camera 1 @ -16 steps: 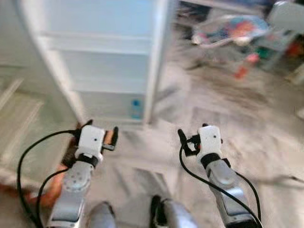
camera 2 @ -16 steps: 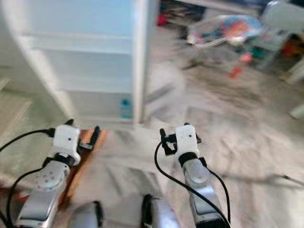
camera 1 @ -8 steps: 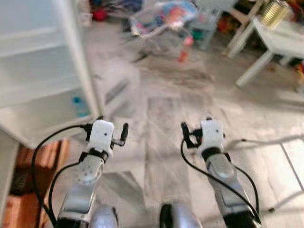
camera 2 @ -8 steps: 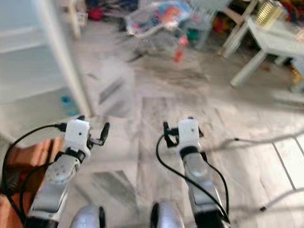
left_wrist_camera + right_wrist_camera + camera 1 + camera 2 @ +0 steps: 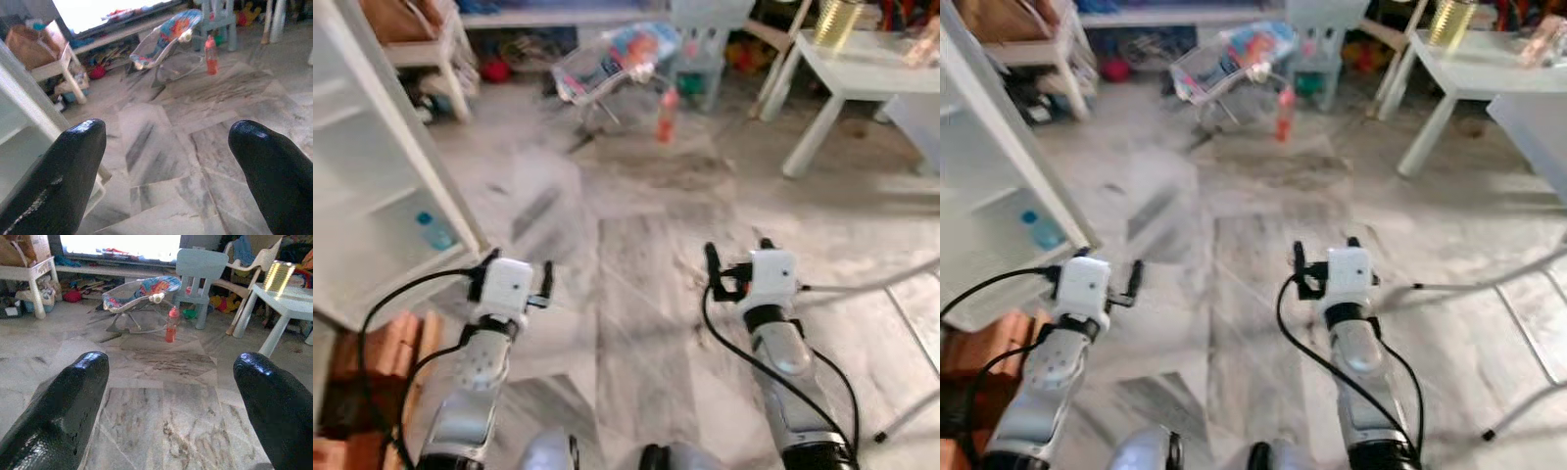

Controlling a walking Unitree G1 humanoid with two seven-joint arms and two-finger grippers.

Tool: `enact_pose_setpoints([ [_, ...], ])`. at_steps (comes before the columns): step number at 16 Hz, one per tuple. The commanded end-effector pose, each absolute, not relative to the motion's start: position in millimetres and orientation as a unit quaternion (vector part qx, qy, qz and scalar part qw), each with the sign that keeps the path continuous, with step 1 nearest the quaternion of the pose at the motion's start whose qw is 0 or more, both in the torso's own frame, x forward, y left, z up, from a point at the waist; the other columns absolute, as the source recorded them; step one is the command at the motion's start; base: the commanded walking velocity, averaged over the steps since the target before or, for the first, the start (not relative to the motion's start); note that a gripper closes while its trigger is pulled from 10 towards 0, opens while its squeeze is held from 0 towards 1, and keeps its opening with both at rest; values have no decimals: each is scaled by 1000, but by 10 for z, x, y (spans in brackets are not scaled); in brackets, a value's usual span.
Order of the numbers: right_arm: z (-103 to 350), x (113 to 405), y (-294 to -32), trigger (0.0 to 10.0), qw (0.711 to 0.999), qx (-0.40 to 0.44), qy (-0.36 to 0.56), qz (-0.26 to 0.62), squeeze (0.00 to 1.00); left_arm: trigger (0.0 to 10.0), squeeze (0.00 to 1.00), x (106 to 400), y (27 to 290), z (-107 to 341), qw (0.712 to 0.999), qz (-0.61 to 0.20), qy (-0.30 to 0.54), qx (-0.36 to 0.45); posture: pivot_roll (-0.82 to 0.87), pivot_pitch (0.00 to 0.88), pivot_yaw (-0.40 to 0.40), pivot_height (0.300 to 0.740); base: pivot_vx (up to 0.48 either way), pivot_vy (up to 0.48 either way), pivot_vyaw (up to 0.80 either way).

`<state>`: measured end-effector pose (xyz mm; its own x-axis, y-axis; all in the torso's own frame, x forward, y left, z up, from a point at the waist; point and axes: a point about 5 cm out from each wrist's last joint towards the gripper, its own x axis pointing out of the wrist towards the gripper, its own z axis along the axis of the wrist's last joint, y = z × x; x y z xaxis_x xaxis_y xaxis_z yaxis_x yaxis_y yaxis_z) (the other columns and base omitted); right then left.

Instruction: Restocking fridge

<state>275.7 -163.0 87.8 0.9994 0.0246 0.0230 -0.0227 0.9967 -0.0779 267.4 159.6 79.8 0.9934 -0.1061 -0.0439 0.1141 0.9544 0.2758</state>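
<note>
Robot's forward-and-down view over a grey marbled floor [image 5: 636, 245]. Both silver arms reach forward at waist height: left pincer [image 5: 519, 277] with its black fingers pointing ahead, beside the lower corner of the open white fridge [image 5: 372, 196]; right pincer [image 5: 736, 264] over bare floor. The finger spacing of each pincer is wide. Black cables loop from both wrists. A bottle with a blue cap [image 5: 434, 232] stands on the fridge's lowest shelf. Reddish-brown bricks [image 5: 382, 348] sit below the fridge at the lower left. Farther off stand a red bottle [image 5: 666, 101] on the floor, a baby bouncer [image 5: 607, 64] and a white bench [image 5: 862, 73] carrying a yellowish container [image 5: 837, 22].
</note>
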Motion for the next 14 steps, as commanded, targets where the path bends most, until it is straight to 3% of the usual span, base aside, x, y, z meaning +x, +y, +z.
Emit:
enact_pose_setpoints([
  [1,920,2757,-1673,10000,999,-39,-22,2,0,10000,0,2719,1614,839,987,-61,9,148,78,55,30,740,0,0,0],
  [4,922,2716,-1701,10000,998,-51,-19,11,0,10000,0,2709,1678,868,987,-45,2,154,63,53,33,740,196,0,0],
  [10,931,2657,-1505,10000,995,-36,-12,87,0,10000,0,2511,1598,663,988,-43,32,142,75,71,-16,740,444,0,0],
  [14,912,2670,-1425,10000,992,-55,-4,114,0,10000,0,2540,1552,643,988,-47,33,142,75,64,-20,740,460,0,0],
])
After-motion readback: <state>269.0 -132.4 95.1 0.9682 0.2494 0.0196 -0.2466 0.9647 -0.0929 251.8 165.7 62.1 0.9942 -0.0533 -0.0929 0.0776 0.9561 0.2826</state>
